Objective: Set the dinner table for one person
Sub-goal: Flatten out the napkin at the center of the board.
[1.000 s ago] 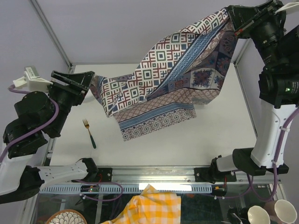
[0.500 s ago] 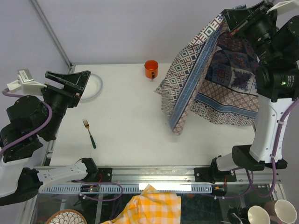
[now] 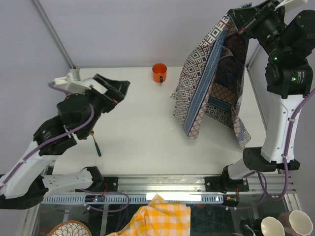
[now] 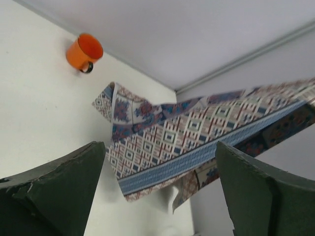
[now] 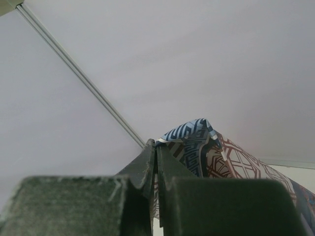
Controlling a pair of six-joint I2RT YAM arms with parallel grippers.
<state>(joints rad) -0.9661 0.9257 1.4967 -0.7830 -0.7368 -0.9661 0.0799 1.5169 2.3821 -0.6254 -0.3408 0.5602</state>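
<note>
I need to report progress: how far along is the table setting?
Done: no place setting is laid on the dinner table. In hand: the right gripper pinches the patterned cloth, hanging at the right; the left gripper is open, empty. Left: arranging the orange mug and fork.

It looks like a robotics lab test cell, not a home: two robot arms (image 3: pixel 283 128) bolted to an aluminium rail (image 3: pixel 162 184) at the edge of a bare white counter (image 3: pixel 142 128), purple cables (image 3: pixel 291 157) looping off them, blank pale panels (image 3: pixel 138 29) closing it in, and spare props stowed below the rail: a yellow checked cloth (image 3: pixel 157 219), mugs (image 3: pixel 272 227), a patterned plate (image 3: pixel 69 229)
</note>
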